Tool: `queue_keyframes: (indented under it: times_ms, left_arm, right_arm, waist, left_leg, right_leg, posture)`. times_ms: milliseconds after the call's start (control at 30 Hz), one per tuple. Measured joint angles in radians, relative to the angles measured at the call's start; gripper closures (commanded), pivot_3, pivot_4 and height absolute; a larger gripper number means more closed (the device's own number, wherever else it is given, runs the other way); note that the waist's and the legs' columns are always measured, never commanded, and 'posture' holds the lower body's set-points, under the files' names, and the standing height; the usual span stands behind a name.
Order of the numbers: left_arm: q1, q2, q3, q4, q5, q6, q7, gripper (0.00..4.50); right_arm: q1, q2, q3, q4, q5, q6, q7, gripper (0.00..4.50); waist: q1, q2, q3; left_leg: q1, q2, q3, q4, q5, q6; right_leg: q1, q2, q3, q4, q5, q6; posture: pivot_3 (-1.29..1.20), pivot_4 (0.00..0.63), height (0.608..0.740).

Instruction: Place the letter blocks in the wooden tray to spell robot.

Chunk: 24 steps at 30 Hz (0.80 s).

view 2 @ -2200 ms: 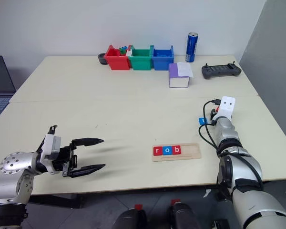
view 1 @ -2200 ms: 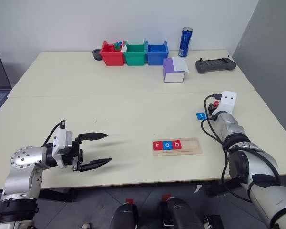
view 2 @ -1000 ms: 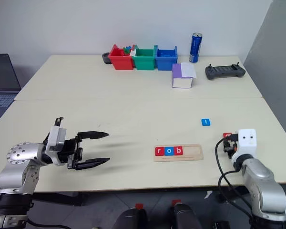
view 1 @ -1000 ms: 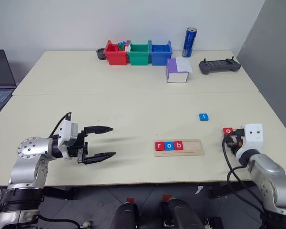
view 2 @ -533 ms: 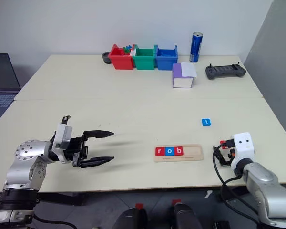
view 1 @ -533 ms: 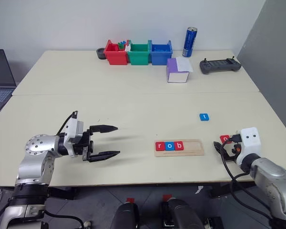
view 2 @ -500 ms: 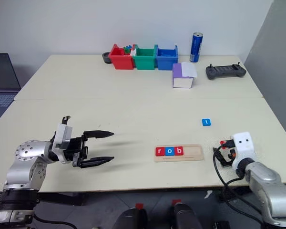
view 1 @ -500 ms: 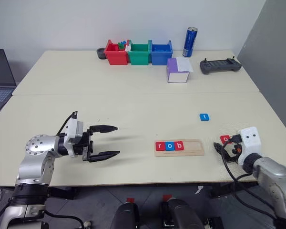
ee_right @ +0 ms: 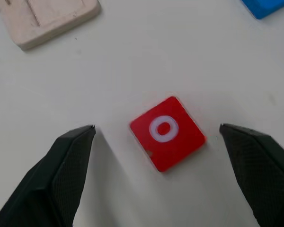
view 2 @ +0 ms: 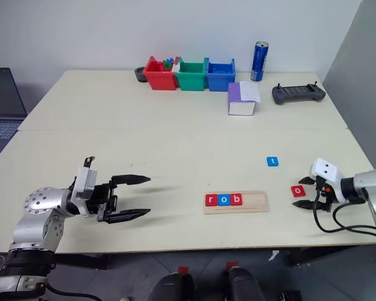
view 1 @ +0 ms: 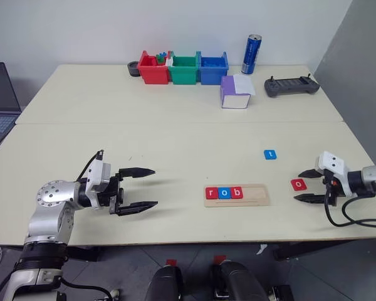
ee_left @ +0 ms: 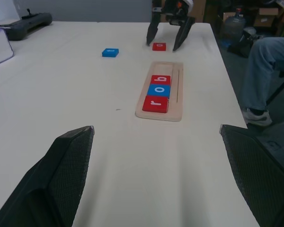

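Picking up the red o comes next, I think: the open right gripper sits around it on the desk. Close gently, lift straight. The tray, at 9 o'clock from it, holds r, o, b. Blue t lies at 11 o'clock. The left gripper is open and empty. The desk edge is close; go slowly.

You have a matt, smooth cream table; the wooden tray is pale, unvarnished wood. The red "o" block looks smooth and slightly glossy. At twelve o'clock stand shiny plastic bins and a glossy metal can.
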Motion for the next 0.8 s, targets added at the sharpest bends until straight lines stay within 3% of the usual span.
queue_keyframes:
  times_ms: [167,400,533,733,800]
  left_arm:
    - [0.062,0.003,0.029,-0.001,-0.003,-0.026,0.001,0.00]
    - [0.085,0.002,0.031,0.000,-0.003,-0.052,0.001,0.00]
    - [0.085,0.003,0.031,-0.001,-0.003,-0.052,0.003,0.00]
    - [0.083,0.008,0.031,-0.046,-0.005,-0.028,0.019,0.00]
    - [0.083,0.008,0.031,-0.062,-0.005,-0.016,0.026,0.00]
  right_arm:
    - [-0.127,0.009,0.026,0.228,-0.066,-0.175,0.102,0.03]
    - [-0.167,0.061,0.044,0.332,-0.111,-0.300,0.114,0.03]
    - [-0.174,0.073,0.045,0.348,-0.123,-0.347,0.114,0.88]
    - [-0.179,0.074,0.054,0.365,-0.151,-0.405,0.114,2.96]
    - [-0.179,0.072,0.054,0.367,-0.154,-0.415,0.111,3.05]
  waist:
    - [0.000,0.000,0.000]
    - [-0.001,0.000,0.000]
    - [-0.002,0.001,0.000]
    - [-0.002,-0.001,-0.002]
    - [-0.001,-0.001,-0.002]
  left_leg:
    - [0.001,0.001,0.000,0.000,0.000,0.000]
    - [0.002,0.001,0.000,0.002,0.000,0.000]
    - [0.003,0.001,0.001,0.003,0.000,-0.001]
    - [0.003,0.001,0.000,0.008,0.000,0.000]
    - [0.003,0.001,0.000,0.011,0.000,0.000]
  right_leg:
    - [0.001,0.000,0.000,0.001,0.000,0.000]
    - [0.002,-0.001,0.000,0.003,0.000,0.000]
    - [0.002,-0.001,0.000,0.004,0.000,-0.001]
    - [0.004,-0.001,0.000,0.004,0.001,0.000]
    - [0.005,-0.002,0.000,0.006,0.002,0.000]
  posture:
    - [0.00,0.150,0.740]
    - [0.00,0.150,0.740]
    - [0.00,0.150,0.740]
    - [0.00,0.150,0.740]
    - [0.00,0.150,0.740]
